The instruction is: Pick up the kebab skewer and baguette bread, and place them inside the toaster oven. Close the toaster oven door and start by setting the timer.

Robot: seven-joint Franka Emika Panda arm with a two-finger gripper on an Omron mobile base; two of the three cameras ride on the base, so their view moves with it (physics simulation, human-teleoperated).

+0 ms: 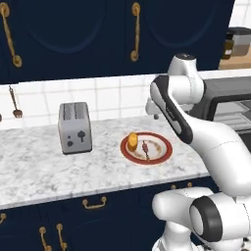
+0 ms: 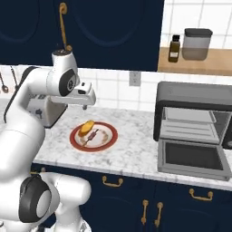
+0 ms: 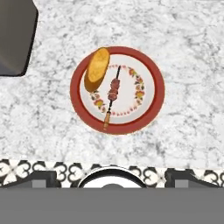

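Hard to make out on the kebab skewer [image 3: 112, 89]: single chunks, blurred into one short dark red-brown cluster at mid-stick. Lies across the middle of the plate [image 3: 159, 89], dark and thin at one end, pale orange at the other, that end resting on the red rim. Touches nothing else as far as can be seen.

Baguette bread [image 3: 97, 69] just beside the skewer on the same plate: short, golden orange-brown, one end overhanging the red rim, on the plate's side toward the silver toaster [image 1: 74, 127].

Fingers [image 2: 84, 107] high above the plate, well clear of both foods; seen as a small stub under the white hand, too small to tell whether apart or together. Nothing seen between them.

Toaster oven [image 2: 195, 90] well to the right of the plate, dark grey and boxy; right side cut off by the picture's edge in the right base view, mostly hidden behind the arm in the left base view. Toaster oven door [image 2: 192, 156] dropped open, lying flat toward the counter's front edge, wire rack showing inside.

Silver toaster to the left of the plate, partly hidden by the arm in the right base view, cropped to a dark corner in the hand view.

Bare marble counter [image 3: 192, 52] all round the plate, widest between plate and oven; front edge near the plate's near rim.
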